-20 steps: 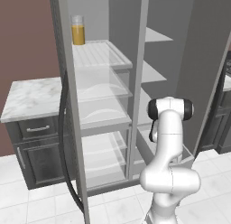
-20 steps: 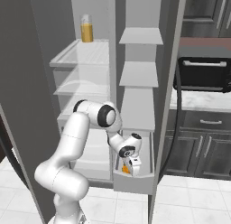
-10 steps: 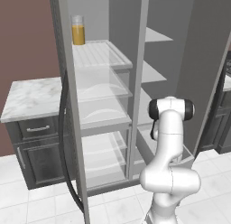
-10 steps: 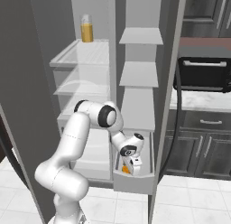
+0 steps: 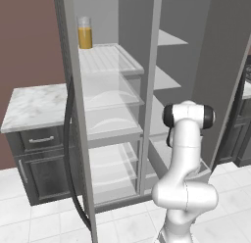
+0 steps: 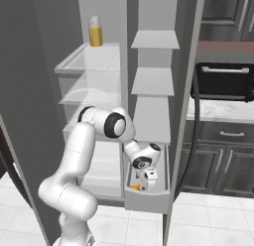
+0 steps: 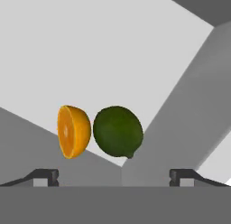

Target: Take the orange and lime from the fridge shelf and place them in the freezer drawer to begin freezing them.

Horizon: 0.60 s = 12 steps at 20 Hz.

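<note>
Left base view: arm bent forward and down into the lower right part of the open fridge, hand hidden behind its own white links. Far above and to the left of the hand, fridge shelf (image 5: 110, 60) ribbed and bare of fruit, with only a glass of juice (image 5: 85, 33) at its back corner.

Right base view: gripper (image 6: 142, 182) lowered inside the freezer drawer (image 6: 147, 198), which stands pulled out at the foot of the right compartment. Just below and beside the fingertips, a small spot of orange (image 6: 142, 187) on the drawer floor. Lime too small to pick out here. High above the hand and to its left, the ribbed shelf again without fruit.

Hand view: fingertips spread wide at the two bottom corners, nothing between them, so jaws open and empty. Straight ahead of the gap, orange (image 7: 73, 131) and lime (image 7: 117, 131) side by side, touching or nearly so, orange toward the left finger and showing a flat cut face, lime nearer the middle. Pale grey drawer walls behind and around both.

Judged from this: both fruits off the shelf and lying in the drawer, so the placing looks done. Left, if anything: lifting the hand clear of the drawer.
</note>
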{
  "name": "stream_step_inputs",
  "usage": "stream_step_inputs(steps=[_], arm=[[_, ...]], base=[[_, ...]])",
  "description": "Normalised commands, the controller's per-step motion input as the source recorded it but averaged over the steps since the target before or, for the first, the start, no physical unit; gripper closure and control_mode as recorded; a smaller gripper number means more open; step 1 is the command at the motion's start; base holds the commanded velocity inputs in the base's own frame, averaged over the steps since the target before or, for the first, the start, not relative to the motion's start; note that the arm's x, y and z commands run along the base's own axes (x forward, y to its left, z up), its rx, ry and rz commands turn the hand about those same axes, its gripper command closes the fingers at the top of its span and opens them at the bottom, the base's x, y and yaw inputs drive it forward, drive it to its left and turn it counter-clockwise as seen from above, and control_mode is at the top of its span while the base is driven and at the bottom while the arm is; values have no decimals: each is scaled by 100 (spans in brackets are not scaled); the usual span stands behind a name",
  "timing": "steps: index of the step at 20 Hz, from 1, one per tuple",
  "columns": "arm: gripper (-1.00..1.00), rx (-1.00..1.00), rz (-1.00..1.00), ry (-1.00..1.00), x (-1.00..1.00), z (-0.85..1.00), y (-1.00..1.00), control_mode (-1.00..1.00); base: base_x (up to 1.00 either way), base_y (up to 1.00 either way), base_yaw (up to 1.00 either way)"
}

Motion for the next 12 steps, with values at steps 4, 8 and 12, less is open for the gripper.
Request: stream_step_inputs(steps=[4,8,12], arm=[[-100,0,0,-6,-15,40,0,-100],[-100,0,0,-6,-23,50,0,-100],[-100,0,0,-1,-26,48,5,-100]], base=[[0,0,0],[0,0,0],[0,0,0]])
